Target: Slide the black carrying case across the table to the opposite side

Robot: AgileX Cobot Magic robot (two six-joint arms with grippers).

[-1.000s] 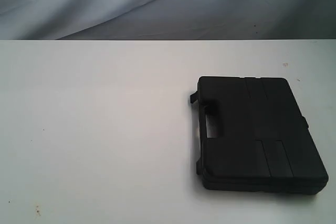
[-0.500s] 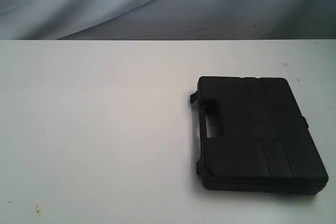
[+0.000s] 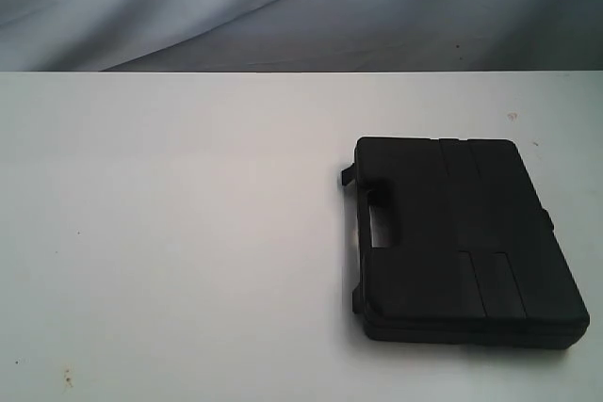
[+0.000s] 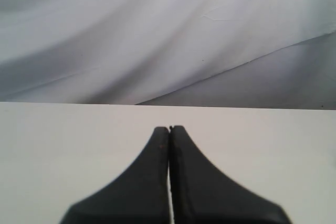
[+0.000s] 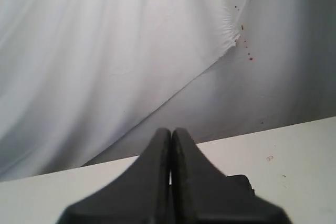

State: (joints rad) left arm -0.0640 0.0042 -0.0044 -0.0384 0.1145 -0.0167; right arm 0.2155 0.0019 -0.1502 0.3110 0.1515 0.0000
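Observation:
The black case [image 3: 462, 237] lies flat on the white table [image 3: 170, 233] at the right side of the exterior view, its cut-out handle facing left. Neither gripper shows in the exterior view. In the left wrist view my left gripper [image 4: 169, 128] is shut with nothing between its fingers, above bare table [image 4: 63, 140]. My right gripper [image 5: 171, 130] is also shut and empty; a corner of the case [image 5: 242, 182] peeks out behind its fingers in the right wrist view.
A grey-white draped cloth [image 3: 283, 7] hangs behind the table's far edge. Small dark specks [image 3: 66, 378] mark the tabletop near the front left. The case's right end sits close to the exterior view's right border.

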